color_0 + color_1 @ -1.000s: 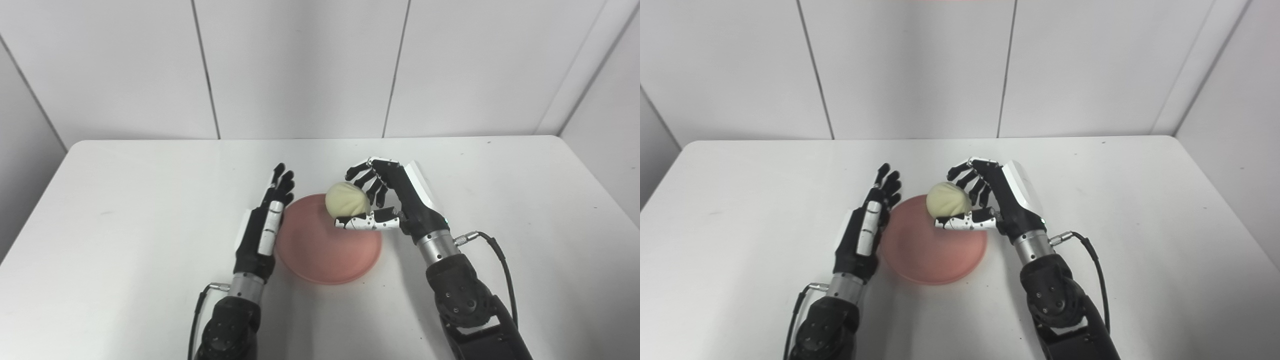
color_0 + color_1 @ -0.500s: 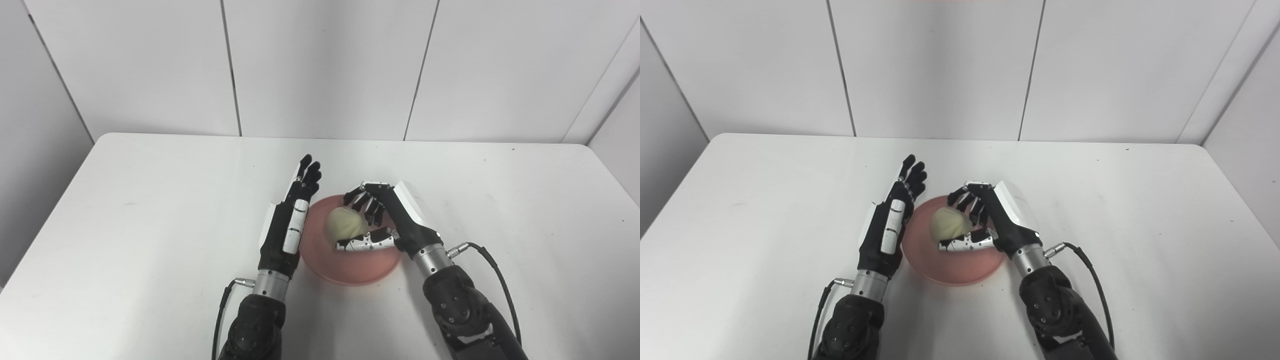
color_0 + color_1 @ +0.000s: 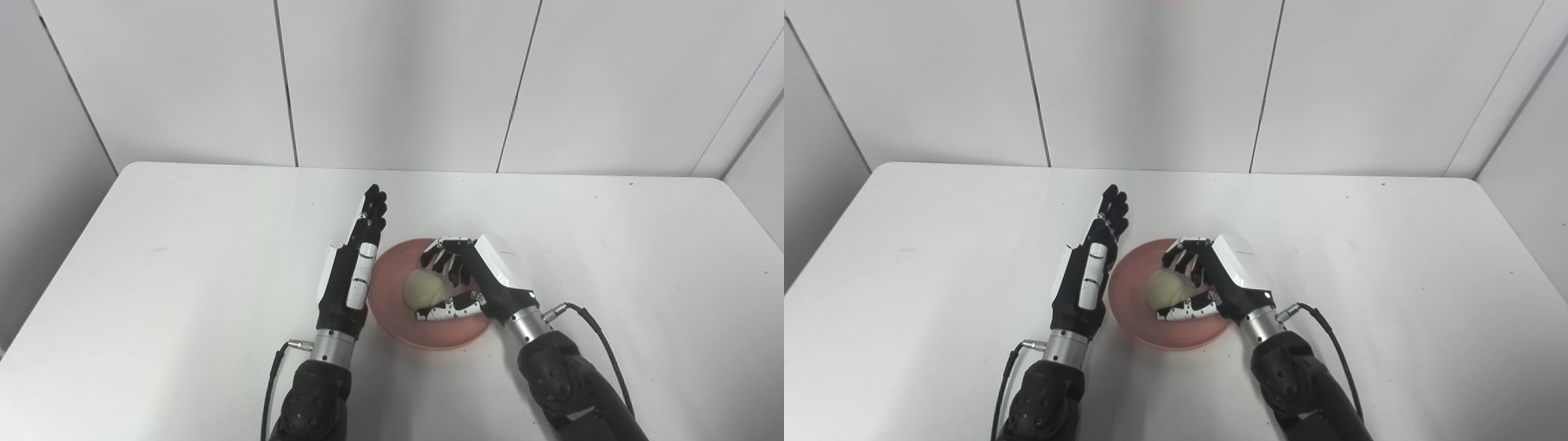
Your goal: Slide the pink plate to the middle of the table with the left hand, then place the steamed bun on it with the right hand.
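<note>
Left eye view: right hand (image 3: 484, 283) fingers (image 3: 446, 264) cupped steamed bun (image 3: 425, 288) over pink plate (image 3: 392, 309); left hand (image 3: 350, 277) fingers straight, together. Risk: sticky bun dragged off on release.

The right hand (image 3: 484, 278) covers the plate's (image 3: 392, 318) right rim and the bun's (image 3: 424, 289) far side. Whether the bun touches the plate cannot be told. Both arms are cut off at the bottom edge.

Pink plate (image 3: 436, 334) smooth, matt. Steamed bun (image 3: 424, 289) soft, matt, creased. Table (image 3: 184, 257) smooth white, faint sheen. Fingers (image 3: 446, 311) glossy plastic.
</note>
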`<state>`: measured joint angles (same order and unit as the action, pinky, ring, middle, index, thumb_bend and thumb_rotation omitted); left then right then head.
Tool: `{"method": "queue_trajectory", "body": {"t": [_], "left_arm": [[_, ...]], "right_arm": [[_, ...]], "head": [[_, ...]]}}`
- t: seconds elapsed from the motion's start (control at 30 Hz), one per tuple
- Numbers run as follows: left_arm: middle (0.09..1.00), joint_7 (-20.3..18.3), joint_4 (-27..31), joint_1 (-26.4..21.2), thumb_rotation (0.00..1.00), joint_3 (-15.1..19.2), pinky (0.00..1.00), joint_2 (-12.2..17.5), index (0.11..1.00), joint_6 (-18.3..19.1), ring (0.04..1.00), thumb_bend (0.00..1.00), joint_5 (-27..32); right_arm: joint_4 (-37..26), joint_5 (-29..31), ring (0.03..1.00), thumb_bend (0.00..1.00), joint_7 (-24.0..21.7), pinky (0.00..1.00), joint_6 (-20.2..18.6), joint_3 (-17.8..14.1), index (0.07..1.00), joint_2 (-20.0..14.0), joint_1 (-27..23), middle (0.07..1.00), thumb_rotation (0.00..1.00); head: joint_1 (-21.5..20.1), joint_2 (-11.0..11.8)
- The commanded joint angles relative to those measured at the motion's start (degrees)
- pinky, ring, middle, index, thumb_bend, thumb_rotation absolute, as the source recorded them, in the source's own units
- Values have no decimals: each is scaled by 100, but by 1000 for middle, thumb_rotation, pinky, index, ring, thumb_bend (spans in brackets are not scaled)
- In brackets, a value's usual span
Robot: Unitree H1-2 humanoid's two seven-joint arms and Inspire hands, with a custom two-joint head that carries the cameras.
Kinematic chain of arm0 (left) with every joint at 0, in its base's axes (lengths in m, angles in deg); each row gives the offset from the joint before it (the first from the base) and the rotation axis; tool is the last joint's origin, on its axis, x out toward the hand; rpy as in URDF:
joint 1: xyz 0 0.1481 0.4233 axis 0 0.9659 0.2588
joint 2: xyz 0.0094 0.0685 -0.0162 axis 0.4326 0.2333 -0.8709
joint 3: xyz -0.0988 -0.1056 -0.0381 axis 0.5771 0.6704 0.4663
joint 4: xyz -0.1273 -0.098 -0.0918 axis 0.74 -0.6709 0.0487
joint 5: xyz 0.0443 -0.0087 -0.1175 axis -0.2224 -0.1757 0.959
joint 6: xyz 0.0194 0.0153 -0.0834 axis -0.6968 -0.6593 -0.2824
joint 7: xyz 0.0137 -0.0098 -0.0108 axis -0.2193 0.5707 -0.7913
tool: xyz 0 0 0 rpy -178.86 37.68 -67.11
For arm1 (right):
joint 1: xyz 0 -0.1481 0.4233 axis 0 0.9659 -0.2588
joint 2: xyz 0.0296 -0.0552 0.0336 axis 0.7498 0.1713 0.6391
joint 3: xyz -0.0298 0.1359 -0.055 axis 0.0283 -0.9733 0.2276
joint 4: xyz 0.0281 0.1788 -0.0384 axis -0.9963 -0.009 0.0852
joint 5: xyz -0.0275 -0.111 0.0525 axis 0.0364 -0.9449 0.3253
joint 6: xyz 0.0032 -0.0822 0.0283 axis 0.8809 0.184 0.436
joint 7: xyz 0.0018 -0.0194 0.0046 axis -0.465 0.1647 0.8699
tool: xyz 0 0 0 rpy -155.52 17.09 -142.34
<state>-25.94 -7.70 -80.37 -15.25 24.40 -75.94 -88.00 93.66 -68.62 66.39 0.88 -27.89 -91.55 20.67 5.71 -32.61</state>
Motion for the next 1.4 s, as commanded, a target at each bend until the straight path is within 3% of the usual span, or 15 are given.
{"method": "queue_trajectory", "body": {"t": [0.0,0.13,0.27,0.37,0.43,0.47,0.53,0.57,0.63,0.77,0.87,1.0,1.17,1.37], "left_arm": [[998,47,-166,266,1000,4,1000,-61,983,44,1000,525,-18],[999,84,-87,291,1000,8,1000,-57,978,172,1000,529,-23],[1000,82,-33,303,1000,-7,1000,-30,989,331,1000,510,-45],[1000,139,121,339,1000,-35,1000,1,996,712,1000,512,-202],[1000,140,195,351,1000,-41,1000,20,1000,933,1000,514,-246],[1000,131,225,354,1000,-40,1000,23,1000,1025,1000,518,-241],[1000,123,296,367,1000,-43,1000,20,1000,1201,1000,515,-254],[1000,107,315,372,1000,-43,1000,19,1000,1273,1000,522,-240],[1000,88,339,379,1000,-55,1000,26,1000,1413,1000,533,-248],[1000,29,331,366,1000,-124,1000,76,1000,1684,1000,550,-306],[1000,-3,300,372,1000,-161,1000,93,1000,1835,1000,570,-322],[1000,-26,321,411,1000,-177,1000,93,1000,1874,1000,573,-307],[1000,-94,379,431,1000,-210,1000,140,1000,1899,1000,568,-279],[1000,-161,356,425,1000,-176,1000,145,1000,1813,1000,566,-166]], "right_arm": [[-138,-137,337,519,64,247,51,-28,487,-96,-184,426,0],[10,-260,364,510,234,243,264,-19,516,-147,-225,466,0],[-115,-287,392,508,213,329,312,-13,540,-189,-188,491,0],[-529,-322,550,519,-49,445,137,6,505,-239,-116,496,0],[-739,-317,672,511,-249,532,17,0,499,-264,-74,685,116],[-808,-301,695,510,-331,549,-22,-10,499,-272,-56,720,133],[-937,-207,773,607,-527,620,-97,-43,734,-283,-16,799,260],[-992,-161,805,621,-621,657,-141,-59,777,-287,1,825,289],[-1103,-91,833,631,-833,696,-228,-75,809,-309,26,850,312],[-1286,-19,930,653,-1237,869,-468,-88,884,-340,72,933,427],[-1316,-57,963,680,-1438,928,-570,-47,899,-390,69,966,519],[-1266,-38,977,715,-1532,952,-674,-83,893,-368,107,982,578],[-1177,-76,983,720,-1384,900,-715,-157,887,-321,216,991,580],[-1179,-118,1000,712,-1171,959,-600,-245,917,-333,286,1000,584]], "head": [[3,-4],[-32,-9],[-43,-9],[-57,-10],[-57,-10],[-85,-26],[-92,-30],[-92,-30],[-96,-35],[-99,-35],[-103,-17],[-121,-7],[-123,-16],[-149,-19]]}}
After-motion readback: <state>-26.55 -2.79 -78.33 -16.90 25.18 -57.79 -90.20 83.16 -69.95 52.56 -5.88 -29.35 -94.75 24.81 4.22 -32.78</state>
